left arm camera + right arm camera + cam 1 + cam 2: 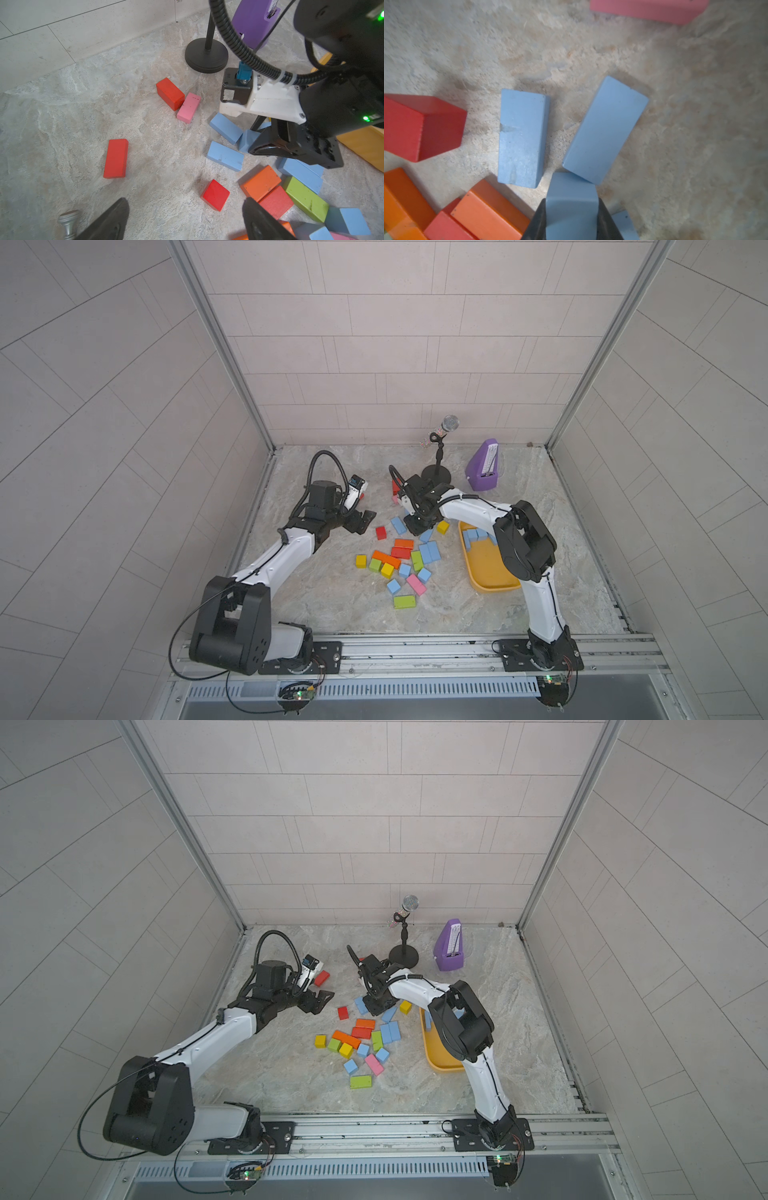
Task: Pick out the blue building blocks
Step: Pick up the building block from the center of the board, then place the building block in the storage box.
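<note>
Closest to the overhead lens: the black elbow housing (228, 626) of my left arm. Left gripper (362, 521): jaws apart, empty, near a small red painted cube (215, 195). Centre: light sky-blue matte building blocks (430, 551) lie loose on the marble-patterned floor (324, 605) among other colours. Right gripper (571, 220): jaws clamped on the flat sides of one short sky-blue block (571, 193), its end touching a longer blue brick (604, 128). More of them rest in the yellow plastic tray (490, 572). Assessment: light, rigid, matte enough to resist slipping. I judge the best hold is across the narrow width, mid-length.
</note>
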Tool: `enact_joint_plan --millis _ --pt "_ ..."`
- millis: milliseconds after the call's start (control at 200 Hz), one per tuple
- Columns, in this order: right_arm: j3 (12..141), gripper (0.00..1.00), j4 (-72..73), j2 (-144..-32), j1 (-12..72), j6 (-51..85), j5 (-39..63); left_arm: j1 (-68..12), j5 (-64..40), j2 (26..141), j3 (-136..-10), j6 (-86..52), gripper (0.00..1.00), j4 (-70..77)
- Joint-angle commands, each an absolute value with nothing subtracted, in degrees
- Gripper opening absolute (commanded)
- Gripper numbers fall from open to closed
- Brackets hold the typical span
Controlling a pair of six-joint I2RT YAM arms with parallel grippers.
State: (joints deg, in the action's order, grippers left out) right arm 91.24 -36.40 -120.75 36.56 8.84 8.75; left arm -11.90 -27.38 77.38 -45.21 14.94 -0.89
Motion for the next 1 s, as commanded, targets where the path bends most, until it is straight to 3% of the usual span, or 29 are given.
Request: enact_joint_plan --millis 0,295,535,675,996 --pt "89.8 0.24 -35.5 -116.9 36.4 8.2 8.0 -11.9 -30.3 77.6 -43.9 16.9 0.88 1.1" --pt "74.9 0.23 -33.1 -95.4 32.1 11.0 6.2 -18.1 -33.1 77.5 -43.1 19.5 0.87 1.3" --pt "57.4 0.24 -33.2 -77.3 21.2 15.0 5.6 -24.6 -34.3 78.3 -42.8 21.9 0.88 0.3" --pt "48.7 0.24 -31.7 -73.6 15.8 16.2 8.1 -25.0 -35.4 79.2 -42.9 21.2 0.88 0.4" --pt "43.5 0.24 -27.1 -73.3 15.3 18.1 9.8 -24.9 -31.4 81.3 -46.2 20.1 0.88 -4.8"
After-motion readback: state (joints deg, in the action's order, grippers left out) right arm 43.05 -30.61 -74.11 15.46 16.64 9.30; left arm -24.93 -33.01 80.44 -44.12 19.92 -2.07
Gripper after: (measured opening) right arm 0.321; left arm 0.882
